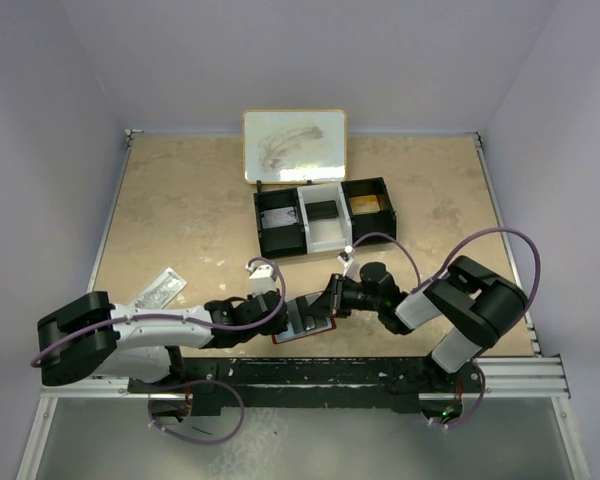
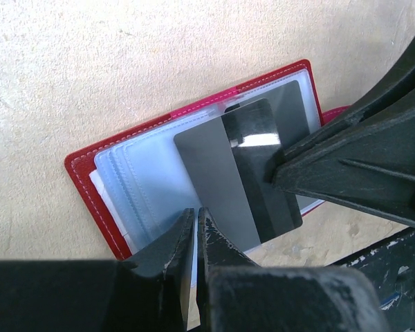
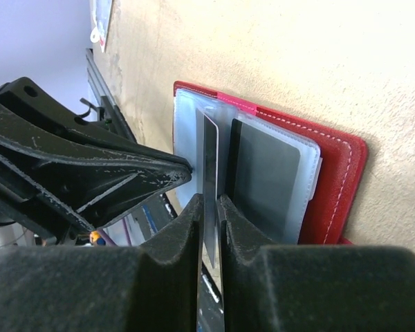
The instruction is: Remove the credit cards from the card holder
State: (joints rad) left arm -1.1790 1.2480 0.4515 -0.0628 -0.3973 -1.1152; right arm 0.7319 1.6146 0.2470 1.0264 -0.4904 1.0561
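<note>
1. Where: card holder (image 1: pixel 305 324) lies open, flat on the table (image 1: pixel 180 200), by the near edge approx. mid-way along, between the two arms. Its clear sleeves (image 2: pixel 142 173) face up.
2. L gripper (image 2: pixel 195 218): jaws together, nothing between them. Tips sit on the sleeves at the holder's near side, prob. pinning it down.
3. R gripper (image 3: pixel 209 202): clamped on a card (image 3: pixel 209 155), which stands edge-on between the fingers, part-way out of the sleeves. In the left wrist view it looks to be the dark card (image 2: pixel 259 183). A grey card (image 2: pixel 204 187) sits beside and partly under it.
4. Handling, card: thin, stiff, light, glossy, so prob. slippery. Take it by the free short edge w/ pads flat on both faces and pull in line w/ the sleeve. Twisting could jam it.
5. Handling, holder: light and floppy, and the sleeves are soft and likely to drag on the card (friction could lift the whole wallet). Needs holding down on the sleeves or red cover, away from the card's path.
6. Risk: the card slips from the pads, or the holder slides toward the near edge if the L tips lose contact.
</note>
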